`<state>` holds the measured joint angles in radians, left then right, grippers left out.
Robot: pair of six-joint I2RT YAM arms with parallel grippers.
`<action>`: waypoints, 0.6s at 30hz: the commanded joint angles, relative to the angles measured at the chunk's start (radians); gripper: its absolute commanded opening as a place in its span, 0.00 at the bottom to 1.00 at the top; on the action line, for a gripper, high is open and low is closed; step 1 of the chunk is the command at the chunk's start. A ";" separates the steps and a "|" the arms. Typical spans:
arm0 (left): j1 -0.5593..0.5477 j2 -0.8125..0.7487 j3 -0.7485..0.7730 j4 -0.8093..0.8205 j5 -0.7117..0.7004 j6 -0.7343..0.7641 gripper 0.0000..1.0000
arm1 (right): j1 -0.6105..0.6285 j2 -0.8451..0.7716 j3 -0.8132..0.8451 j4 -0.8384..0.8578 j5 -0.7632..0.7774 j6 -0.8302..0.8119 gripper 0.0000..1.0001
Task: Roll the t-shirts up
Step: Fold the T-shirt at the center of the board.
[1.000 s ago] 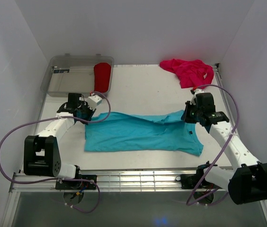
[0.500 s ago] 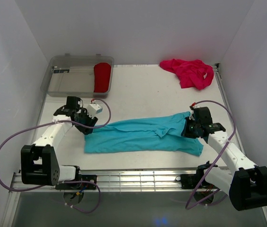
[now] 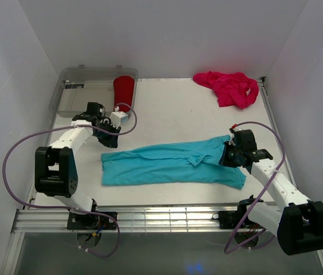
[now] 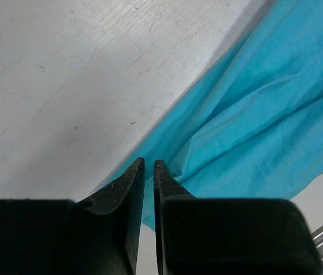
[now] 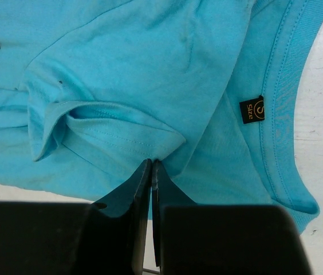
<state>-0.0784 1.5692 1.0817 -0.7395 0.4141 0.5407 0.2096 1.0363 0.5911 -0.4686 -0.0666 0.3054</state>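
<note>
Overhead view: shows the turquoise t-shirt [image 3: 173,166] folded into a long band on the near half of the table [image 3: 173,114], long axis running left to right, collar end at the right. Places the pink t-shirt [image 3: 229,87] crumpled at the far right corner and the red t-shirt [image 3: 124,93] in the clear bin [image 3: 81,86] at far left, both well apart from the band.

Right wrist view: shows the right gripper [image 5: 152,162] clenched, tips meeting at a raised sleeve fold and apparently pinching it. Adds the ribbed collar [image 5: 282,114] and the size label [image 5: 252,109] to the right of the tips, too small to make out from above.

Left wrist view: shows the left gripper [image 4: 149,163] with fingers narrowly parted and nothing between them. Sets the band's edge just beyond the tips, slanting up to the right, with bare table on the left. Cannot tell contact with the cloth from this angle.

Judgement: rolling calls for travel along the long axis. Puts the right arm already on the collar end and the left arm near, but off, the far left corner. Requires the left fingers to come down onto that edge first.
</note>
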 commanded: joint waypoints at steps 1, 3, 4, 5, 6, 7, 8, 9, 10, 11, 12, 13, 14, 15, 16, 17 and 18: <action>-0.049 -0.023 0.040 0.043 0.046 -0.042 0.24 | -0.004 -0.005 -0.005 0.025 -0.001 -0.008 0.08; -0.076 -0.034 0.009 0.083 -0.022 -0.056 0.24 | -0.004 -0.013 -0.008 0.027 0.002 -0.008 0.08; -0.081 -0.031 -0.024 0.119 -0.047 -0.058 0.24 | -0.004 -0.013 -0.008 0.028 0.002 -0.008 0.08; -0.083 -0.026 -0.037 0.130 -0.064 -0.062 0.23 | -0.004 -0.012 -0.008 0.028 0.002 -0.008 0.08; -0.087 -0.006 -0.042 0.132 -0.078 -0.067 0.20 | -0.004 -0.007 -0.005 0.028 0.002 -0.009 0.08; -0.092 0.000 -0.048 0.131 -0.084 -0.067 0.19 | -0.004 -0.002 -0.004 0.028 0.002 -0.011 0.08; -0.099 0.006 -0.055 0.132 -0.090 -0.065 0.19 | -0.003 -0.001 -0.002 0.025 0.004 -0.011 0.08; -0.116 0.008 -0.066 0.137 -0.098 -0.058 0.19 | -0.004 0.004 -0.002 0.025 0.004 -0.009 0.08; -0.122 0.015 -0.090 0.150 -0.119 -0.051 0.19 | -0.004 0.004 -0.004 0.025 0.005 -0.008 0.08; -0.124 0.020 -0.101 0.158 -0.123 -0.044 0.18 | -0.004 0.002 -0.005 0.027 0.007 -0.008 0.08; -0.124 0.028 -0.111 0.163 -0.130 -0.038 0.18 | -0.004 0.001 -0.007 0.028 0.007 -0.009 0.08; -0.124 0.038 -0.118 0.166 -0.153 -0.033 0.15 | -0.004 0.001 -0.007 0.028 0.008 -0.011 0.08; -0.124 0.037 -0.118 0.164 -0.158 -0.035 0.15 | -0.004 -0.001 -0.007 0.027 0.008 -0.011 0.08; -0.124 0.029 -0.117 0.161 -0.158 -0.036 0.14 | -0.004 -0.001 -0.005 0.025 0.007 -0.008 0.08; -0.124 0.019 -0.117 0.152 -0.150 -0.036 0.12 | -0.003 -0.001 -0.005 0.025 0.005 -0.008 0.08; -0.124 -0.016 -0.114 0.144 -0.124 -0.039 0.11 | -0.004 -0.001 -0.004 0.024 0.005 -0.006 0.08; -0.124 -0.035 -0.114 0.138 -0.107 -0.038 0.11 | -0.004 -0.005 -0.005 0.024 0.005 -0.006 0.08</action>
<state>-0.2001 1.6104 0.9585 -0.6094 0.2844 0.4969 0.2096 1.0367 0.5907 -0.4683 -0.0662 0.3042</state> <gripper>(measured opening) 0.117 0.080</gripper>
